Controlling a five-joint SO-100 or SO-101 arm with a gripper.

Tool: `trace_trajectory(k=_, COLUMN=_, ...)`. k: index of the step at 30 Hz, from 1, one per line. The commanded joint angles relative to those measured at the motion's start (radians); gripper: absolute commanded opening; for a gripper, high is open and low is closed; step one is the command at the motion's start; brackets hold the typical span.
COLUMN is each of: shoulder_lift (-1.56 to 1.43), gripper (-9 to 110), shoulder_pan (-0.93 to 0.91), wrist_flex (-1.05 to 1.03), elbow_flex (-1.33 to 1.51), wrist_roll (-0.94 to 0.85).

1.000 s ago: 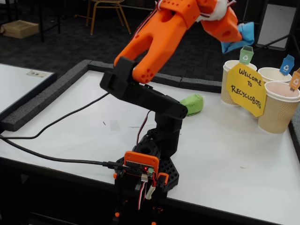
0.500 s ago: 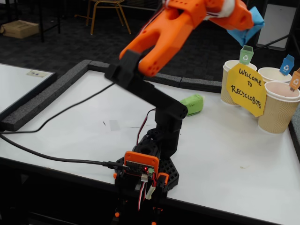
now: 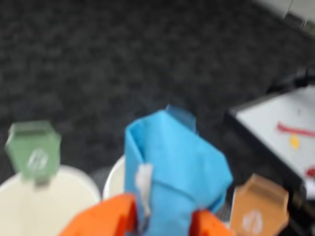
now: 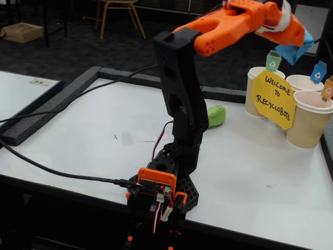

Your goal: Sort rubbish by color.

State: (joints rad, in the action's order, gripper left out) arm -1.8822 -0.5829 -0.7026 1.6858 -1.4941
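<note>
My orange gripper (image 4: 297,46) is shut on a crumpled blue piece of rubbish (image 4: 295,52), held in the air above and between the cups at the table's right end. In the wrist view the blue rubbish (image 3: 177,167) fills the middle, pinched between two orange fingers (image 3: 106,219) at the bottom edge of my gripper (image 3: 160,219). A green piece of rubbish (image 4: 216,115) lies on the white table behind the arm's base, well apart from the gripper.
Three ribbed paper cups stand at the right: a green-tagged cup (image 4: 256,86), a blue-tagged cup (image 4: 305,82), and an orange-tagged cup (image 4: 311,119). A yellow sign (image 4: 273,99) leans on them. The wrist view shows the green tag (image 3: 33,150) and orange tag (image 3: 258,209). Black foam edging (image 4: 52,107) borders the table.
The arm has straightened up and reached right, carrying the blue rubbish from above the green-tagged cup toward the blue-tagged one. The green rubbish has not moved.
</note>
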Motion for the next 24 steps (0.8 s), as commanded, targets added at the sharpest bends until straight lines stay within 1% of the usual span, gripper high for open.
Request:
trace_trajectory(k=1, shoulder_lift=0.032, gripper=0, shoulder_pan=-0.048, wrist_flex=0.161, elbow_flex=-0.156, wrist_roll=-0.067)
trace_trajectory(k=4, shoulder_lift=0.101, gripper=0, shoulder_pan=-0.063, wrist_flex=0.27, elbow_flex=-0.155, wrist_roll=-0.101)
trace_trajectory(k=6, shoulder_lift=0.135, gripper=0, shoulder_pan=-0.069, wrist_flex=0.304, elbow_flex=-0.155, wrist_roll=-0.12)
trace_trajectory(k=14, shoulder_lift=0.176, gripper=0, shoulder_pan=-0.069, wrist_flex=0.331, elbow_flex=-0.126, wrist_roll=-0.123)
trace_trajectory(k=24, shoulder_lift=0.23, gripper=0, shoulder_pan=-0.051, wrist_flex=0.456, elbow_flex=-0.078, wrist_roll=-0.124)
